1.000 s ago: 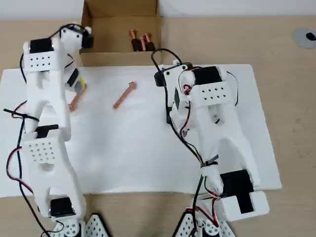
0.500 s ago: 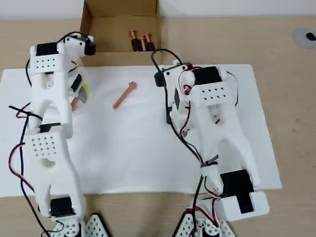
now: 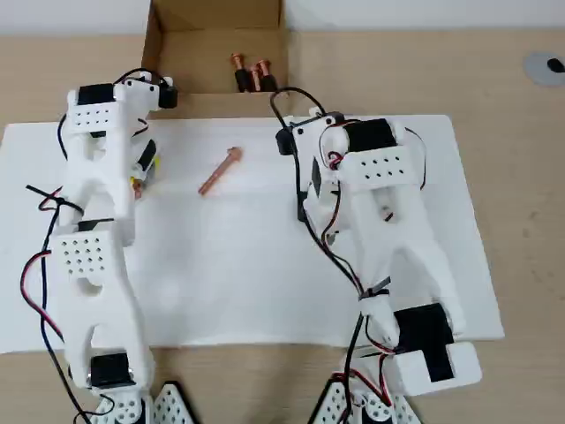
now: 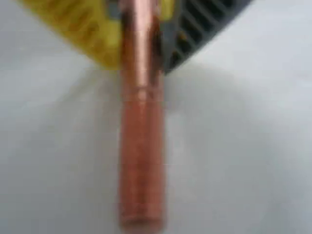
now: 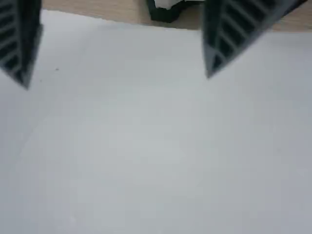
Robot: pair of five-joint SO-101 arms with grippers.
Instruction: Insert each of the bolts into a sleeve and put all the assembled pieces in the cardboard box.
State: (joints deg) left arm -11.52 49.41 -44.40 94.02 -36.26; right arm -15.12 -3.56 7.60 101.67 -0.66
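Bolt clamped in left hand, carried rightward since a second ago, right hand spread open, unmoved.

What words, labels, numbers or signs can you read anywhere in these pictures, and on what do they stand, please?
None can be read: the cardboard box, the white mat and the copper piece show no legible print.
The grey disc carries a dark mark, too small to tell.

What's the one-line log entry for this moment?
left gripper: shut on copper rod | right gripper: open, empty, above white sheet | loose bolt: on sheet | cardboard box: copper pieces inside
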